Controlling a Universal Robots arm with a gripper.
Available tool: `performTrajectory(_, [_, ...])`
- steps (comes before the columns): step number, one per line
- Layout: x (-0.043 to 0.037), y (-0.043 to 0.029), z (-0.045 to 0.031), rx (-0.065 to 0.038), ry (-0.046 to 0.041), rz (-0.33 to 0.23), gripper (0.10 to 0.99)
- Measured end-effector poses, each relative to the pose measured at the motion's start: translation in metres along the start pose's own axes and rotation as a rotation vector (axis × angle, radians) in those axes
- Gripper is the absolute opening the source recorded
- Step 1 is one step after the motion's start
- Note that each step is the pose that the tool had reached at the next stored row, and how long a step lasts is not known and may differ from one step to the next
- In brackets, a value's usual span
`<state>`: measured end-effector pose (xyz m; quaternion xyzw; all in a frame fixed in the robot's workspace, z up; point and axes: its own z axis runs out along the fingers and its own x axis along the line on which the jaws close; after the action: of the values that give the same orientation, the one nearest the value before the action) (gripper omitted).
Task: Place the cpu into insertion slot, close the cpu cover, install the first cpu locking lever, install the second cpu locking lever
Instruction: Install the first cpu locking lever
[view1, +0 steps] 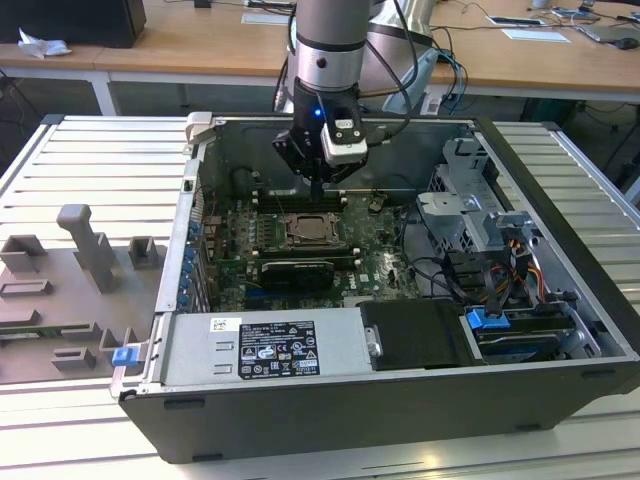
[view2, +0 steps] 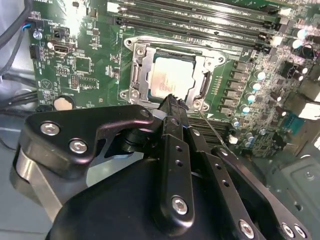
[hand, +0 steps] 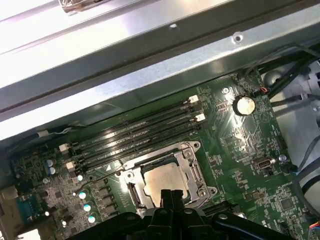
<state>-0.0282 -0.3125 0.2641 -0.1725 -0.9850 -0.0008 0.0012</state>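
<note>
The pincer (view2: 172, 100) hangs inside the open computer case (view1: 560, 330) with its 2 fingertips pressed together, holding nothing, some way above the cpu cover (view2: 142, 75). The cover lies flat over the insertion slot (hand: 197, 172) on the green circuit board (hand: 240, 145). The cpu (view2: 172, 80) sits in the slot, its pale top showing through the cover's cut-out in both wrist views.

You see open computer case (view1: 560, 330) lying on slatted table (view1: 60, 150). Circuit board (view1: 375, 255) sits inside case. Insertion slot (view1: 312, 230) near board's middle; cpu (view2: 173, 80) in slot, cpu cover (view2: 142, 75) down around it. Memory slots (hand: 135, 137) just behind slot. Gripper (view2: 172, 102) hangs over slot. Power supply box (view1: 265, 345) in front of slot.
</note>
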Motion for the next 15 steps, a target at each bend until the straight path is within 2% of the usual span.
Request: performTrajectory(15, [-0.0013,0.0004,0.0,-0.002,0.0013,-0.147,0.106])
